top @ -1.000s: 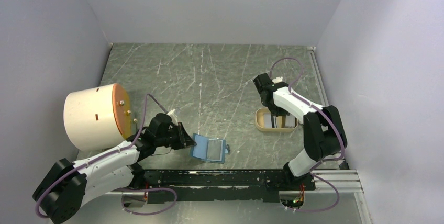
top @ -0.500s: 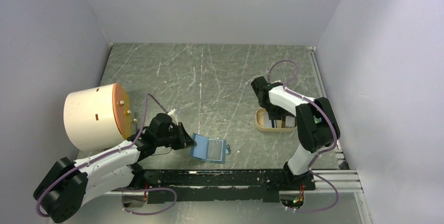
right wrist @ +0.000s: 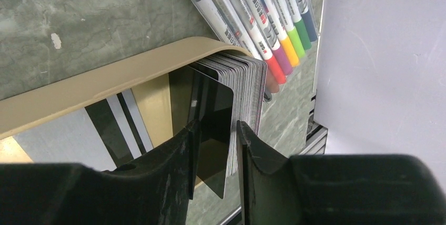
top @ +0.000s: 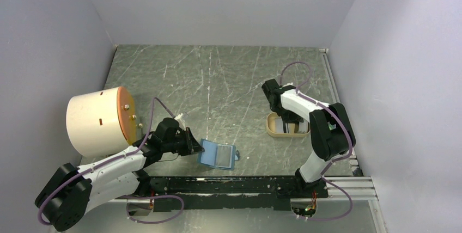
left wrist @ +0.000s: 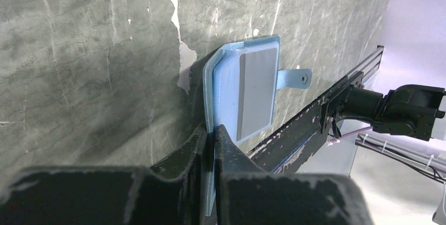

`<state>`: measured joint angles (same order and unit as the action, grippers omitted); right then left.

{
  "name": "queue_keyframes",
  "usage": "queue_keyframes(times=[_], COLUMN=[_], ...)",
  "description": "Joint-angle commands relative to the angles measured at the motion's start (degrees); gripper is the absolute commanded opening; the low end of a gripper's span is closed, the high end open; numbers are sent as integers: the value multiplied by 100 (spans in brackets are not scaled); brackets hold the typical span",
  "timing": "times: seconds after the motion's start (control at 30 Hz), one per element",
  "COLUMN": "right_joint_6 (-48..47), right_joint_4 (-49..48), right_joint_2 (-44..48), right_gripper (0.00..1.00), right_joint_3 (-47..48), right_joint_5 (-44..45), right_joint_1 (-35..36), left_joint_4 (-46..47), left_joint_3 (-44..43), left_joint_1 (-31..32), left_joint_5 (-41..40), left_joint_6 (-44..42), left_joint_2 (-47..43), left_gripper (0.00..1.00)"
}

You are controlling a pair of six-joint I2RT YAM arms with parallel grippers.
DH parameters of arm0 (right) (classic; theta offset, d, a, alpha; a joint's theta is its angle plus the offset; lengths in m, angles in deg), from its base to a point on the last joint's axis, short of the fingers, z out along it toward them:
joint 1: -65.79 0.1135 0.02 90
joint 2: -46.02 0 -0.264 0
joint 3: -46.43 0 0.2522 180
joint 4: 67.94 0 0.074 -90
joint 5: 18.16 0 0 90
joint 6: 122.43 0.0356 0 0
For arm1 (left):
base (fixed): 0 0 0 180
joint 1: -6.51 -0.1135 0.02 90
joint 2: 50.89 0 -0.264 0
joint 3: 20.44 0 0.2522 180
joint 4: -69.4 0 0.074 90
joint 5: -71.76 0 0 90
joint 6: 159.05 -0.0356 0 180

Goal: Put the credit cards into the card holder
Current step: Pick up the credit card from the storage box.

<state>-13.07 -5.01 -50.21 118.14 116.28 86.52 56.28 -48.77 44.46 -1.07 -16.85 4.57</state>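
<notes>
Your left gripper [left wrist: 213, 133] is clenched on the left edge of the soft teal card holder [left wrist: 247, 85], which lies open on the veined stone table [left wrist: 79, 51]. Your right gripper [right wrist: 214, 129] flanks a glossy dark card [right wrist: 215, 104] among the thin credit cards [right wrist: 248, 85] stacked on edge in the tan oval tray [right wrist: 105, 88] on the right. It does not grip the card yet.

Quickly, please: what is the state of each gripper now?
Left gripper: closed on teal-blue folding card holder.
Right gripper: fingers straddle dark plastic card; not gripped yet.
</notes>
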Motion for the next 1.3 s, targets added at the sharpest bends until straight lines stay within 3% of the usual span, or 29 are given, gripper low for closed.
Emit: queue_keyframes(times=[0.0, 0.23, 1.0, 1.27], right_joint_6=[-3, -47, -211, -169], right_joint_4=[70, 62, -80, -30], right_joint_2=[186, 274, 478, 462], right_gripper=[34, 33, 14, 14], right_joint_3=[55, 87, 137, 155], right_joint_5=[161, 157, -222, -100], right_joint_1=[-52, -51, -34, -34], left_joint_4=[59, 68, 89, 69], left_joint_3=[-70, -67, -90, -94], left_joint_1=[-38, -38, -36, -34], left_joint_5=[44, 30, 28, 9], left_joint_6=[-114, -88, -88, -80], left_joint_2=[1, -20, 37, 32], left_gripper=[10, 10, 10, 10])
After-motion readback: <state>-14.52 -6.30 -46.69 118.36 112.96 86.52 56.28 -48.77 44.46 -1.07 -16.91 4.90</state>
